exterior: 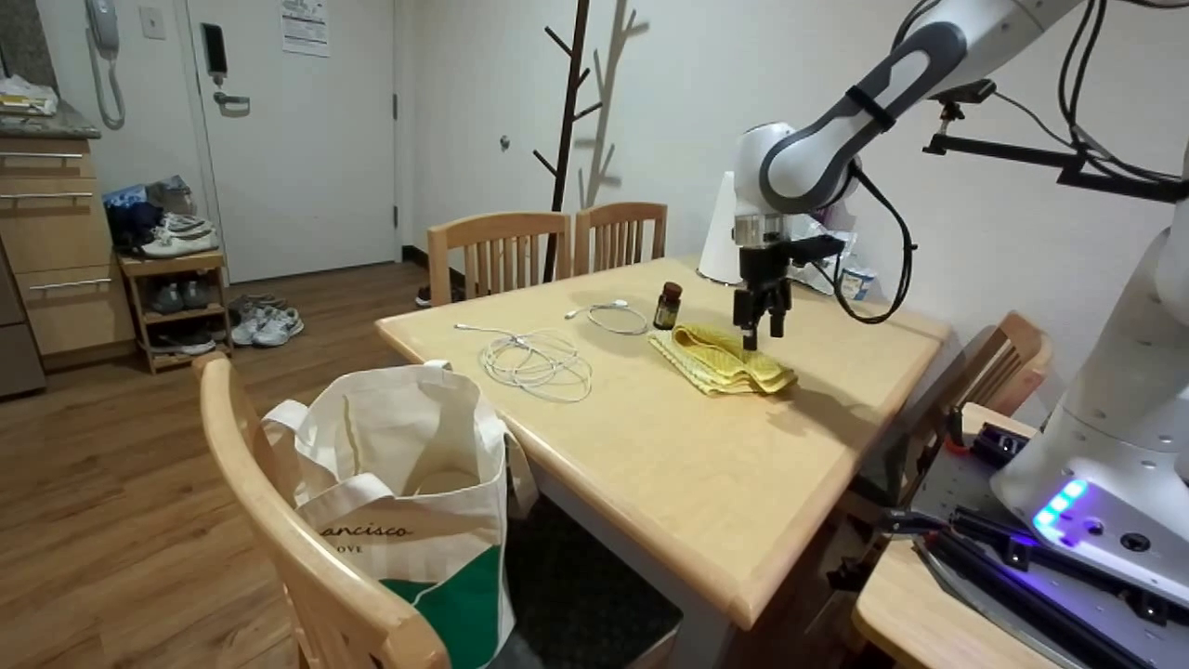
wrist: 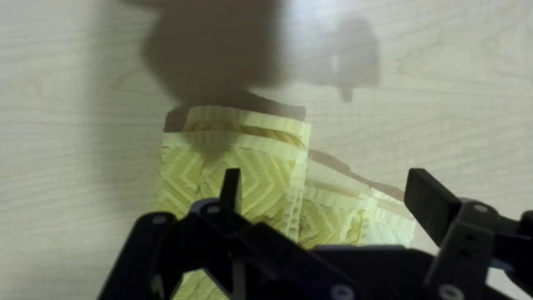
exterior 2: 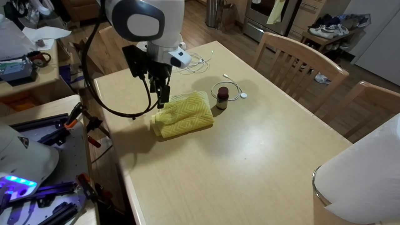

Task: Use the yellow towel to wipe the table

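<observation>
A folded yellow towel [exterior: 699, 358] lies on the light wooden table [exterior: 641, 474]. It shows in an exterior view [exterior 2: 187, 115] with a raised diamond pattern. In the wrist view its folded layers [wrist: 260, 183] fan out below the gripper, and part is hidden behind the fingers. My gripper [exterior: 764, 336] points down just above the towel, over its side nearer the robot base, as an exterior view [exterior 2: 163, 101] also shows. In the wrist view the gripper [wrist: 322, 183] has its fingers wide apart, with nothing gripped between them. The towel's edges lie under the gap between the fingers.
A small dark bottle [exterior: 667, 307] stands close beside the towel. Two white cables, a large coil [exterior: 536, 364] and a small loop [exterior: 620, 319], lie on the table. A white cone-shaped object [exterior 2: 359, 175] stands at the table's side. Chairs [exterior: 502, 251] and a tote bag [exterior: 409, 465] border the table.
</observation>
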You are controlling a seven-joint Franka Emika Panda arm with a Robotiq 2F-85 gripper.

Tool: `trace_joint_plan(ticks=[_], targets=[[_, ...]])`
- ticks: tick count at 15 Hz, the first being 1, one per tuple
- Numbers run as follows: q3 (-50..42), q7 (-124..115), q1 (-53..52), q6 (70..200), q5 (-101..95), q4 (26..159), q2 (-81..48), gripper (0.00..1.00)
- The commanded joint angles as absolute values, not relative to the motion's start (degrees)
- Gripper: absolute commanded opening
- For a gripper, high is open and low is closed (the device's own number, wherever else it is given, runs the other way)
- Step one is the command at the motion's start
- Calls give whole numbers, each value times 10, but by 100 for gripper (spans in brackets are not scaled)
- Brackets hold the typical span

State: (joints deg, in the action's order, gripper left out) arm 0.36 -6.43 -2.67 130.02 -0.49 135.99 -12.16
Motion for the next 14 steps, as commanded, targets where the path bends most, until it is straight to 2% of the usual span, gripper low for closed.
trace_joint_plan(ticks=[1,7,9,10,14], targets=[[-2,-61,-26,1357,-57,1441,-29,100],[1,-51,-17,1564,-54,1564,89,100],[2,-34,-20,1552,-35,1577,113,100],[7,-58,-16,1546,-46,1546,73,100],[7,-57,-16,1545,-46,1550,80,100]])
